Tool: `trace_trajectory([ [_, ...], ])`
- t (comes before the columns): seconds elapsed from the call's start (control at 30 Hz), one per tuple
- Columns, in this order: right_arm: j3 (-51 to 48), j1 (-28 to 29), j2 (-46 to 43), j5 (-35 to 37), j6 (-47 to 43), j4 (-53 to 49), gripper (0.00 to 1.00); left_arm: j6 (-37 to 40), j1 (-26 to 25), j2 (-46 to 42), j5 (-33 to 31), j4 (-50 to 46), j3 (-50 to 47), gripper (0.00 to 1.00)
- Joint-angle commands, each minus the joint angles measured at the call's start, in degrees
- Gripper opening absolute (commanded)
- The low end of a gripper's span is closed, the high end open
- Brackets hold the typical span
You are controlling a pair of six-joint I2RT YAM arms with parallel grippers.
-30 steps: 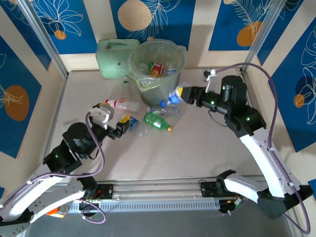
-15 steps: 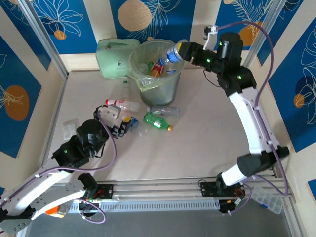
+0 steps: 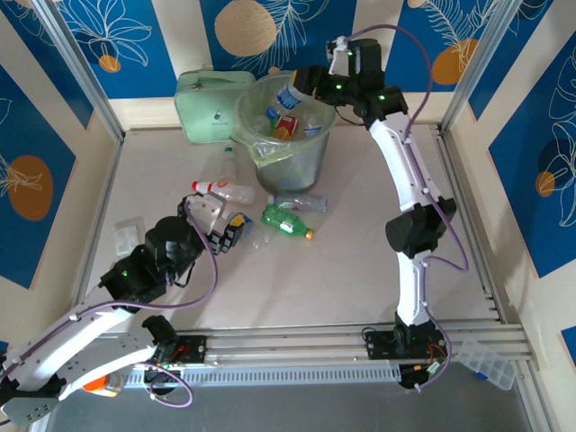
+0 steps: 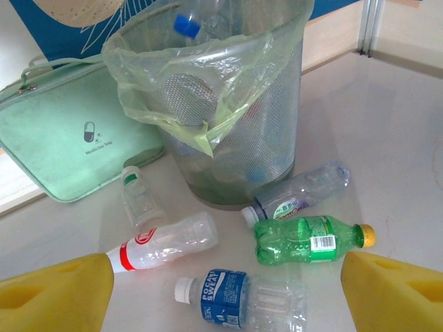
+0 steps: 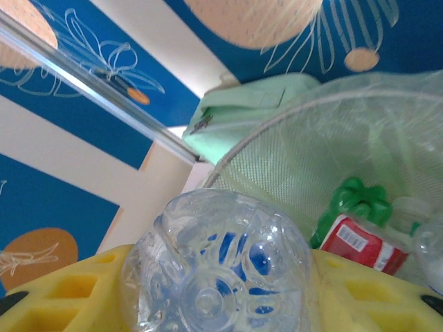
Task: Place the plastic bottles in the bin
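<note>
The clear, blue-capped plastic bottle (image 3: 290, 94) is clamped in the right claw (image 3: 304, 85), cap-first above the rim of the tall round grey mesh bin with a pale green liner (image 3: 292, 166), that arm stretched high and far forward. The left claw (image 3: 230, 230) hangs spread wide on a bent arm. Just ahead of it on open tabletop lie a clear bottle labelled "POCARI SWEAT" (image 4: 223, 299) and a green plastic bottle with a yellow cap (image 4: 304, 240).

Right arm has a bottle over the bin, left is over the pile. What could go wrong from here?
1. The bottle in the right gripper hangs near the bin's far rim; released there, it may clip the rim or slack liner and fall outside.
2. The left gripper, jaws open, is over close-lying bottles; closing on the blue-label bottle may roll the green bottle away.
</note>
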Motion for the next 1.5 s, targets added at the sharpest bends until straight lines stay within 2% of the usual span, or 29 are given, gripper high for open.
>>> trace_trajectory([
  [0.0,4.7,0.6,4.6,-7.4,-0.8,-5.4,0.47,-0.3,0.9,-0.5,2.0,1.3,-0.8,0.85],
  [0.13,7.4,1.1,9.2,-11.0,-1.1,-5.6,0.47,-0.6,1.1,-0.5,3.0,2.0,-1.2,0.85],
  [0.2,8.2,1.6,10.9,-10.3,-2.3,-6.2,0.48,-0.9,1.2,0.0,3.4,1.9,-1.0,0.84],
  [0.43,8.1,1.4,13.7,-1.3,-3.8,-6.0,0.76,-1.6,1.3,0.9,4.3,1.4,-0.6,0.84],
  [0.6,9.7,0.2,14.2,-0.3,-1.9,-4.9,0.87,-1.5,1.5,1.1,3.9,1.2,-0.6,0.84],
  [0.77,12.9,0.4,12.4,0.7,-3.1,-5.4,0.89,-1.4,1.7,1.8,3.4,0.4,0.1,0.84],
  [1.0,12.0,2.0,4.0,5.5,-7.6,-7.1,0.87,-1.4,1.9,2.3,2.7,0.2,-0.2,0.85],
  [1.17,5.1,4.3,-5.0,7.0,-9.8,-7.5,0.84,-0.8,2.0,2.2,1.5,0.1,-0.3,0.86],
  [1.33,-10.5,7.8,-16.9,10.3,-12.4,-4.2,0.84,-0.8,2.1,2.2,0.7,-0.1,-0.6,0.87],
  [1.47,-27.0,10.3,-27.8,12.6,-13.1,0.6,0.84,-1.1,2.0,2.1,-0.4,0.5,-1.1,0.88],
])
